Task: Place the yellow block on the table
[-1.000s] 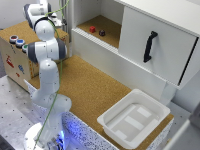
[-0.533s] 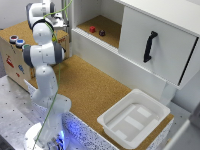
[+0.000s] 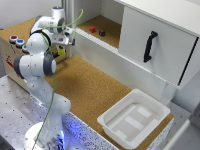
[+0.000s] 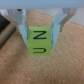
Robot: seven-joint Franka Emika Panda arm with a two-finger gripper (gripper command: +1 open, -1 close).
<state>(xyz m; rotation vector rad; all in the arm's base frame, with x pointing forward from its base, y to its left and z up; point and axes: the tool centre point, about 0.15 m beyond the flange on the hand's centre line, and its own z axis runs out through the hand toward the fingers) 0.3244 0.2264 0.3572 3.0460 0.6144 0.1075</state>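
The yellow block (image 4: 39, 41) is a small bright cube with dark letter marks, and it fills the gap between my two fingers (image 4: 23, 29) in the wrist view. My gripper (image 4: 42, 36) is shut on it, high above the speckled cork table (image 4: 40, 70). In the exterior view the gripper (image 3: 62, 48) hangs high at the table's (image 3: 95, 85) far left end, beside the button box. The yellow block (image 3: 60, 51) shows there as a small spot at the fingertips. The block does not touch the cork.
A cork-topped box with coloured buttons (image 3: 15, 42) stands right beside the gripper. The white cabinet's shelf holds a red block (image 3: 92, 29) and a dark round object (image 3: 102, 33). Its door has a black handle (image 3: 149, 46). A white tray (image 3: 135, 117) sits at the table's near right.
The arm has bent lower, its upper links swinging toward the exterior view's right. The gripper has sunk slightly toward the cork with the yellow block still held.
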